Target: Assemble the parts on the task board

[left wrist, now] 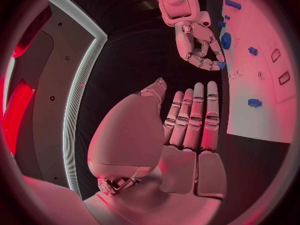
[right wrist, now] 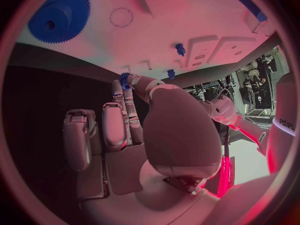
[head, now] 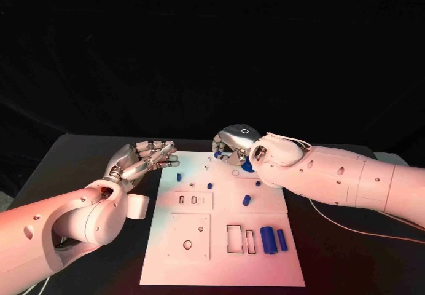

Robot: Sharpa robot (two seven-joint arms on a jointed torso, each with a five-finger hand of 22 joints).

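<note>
We see the right hand (head: 232, 146) at the far edge of the task board (head: 222, 264), pinching a small blue part (right wrist: 124, 79) in its fingertips just beside the blue gear (right wrist: 57, 13). The left hand (head: 144, 160) hovers off the board's far left corner, fingers apart, holding nothing. Other blue parts sit on the board: two cylinders (head: 272, 238) near right, pegs mid-board (head: 246, 200)
</note>
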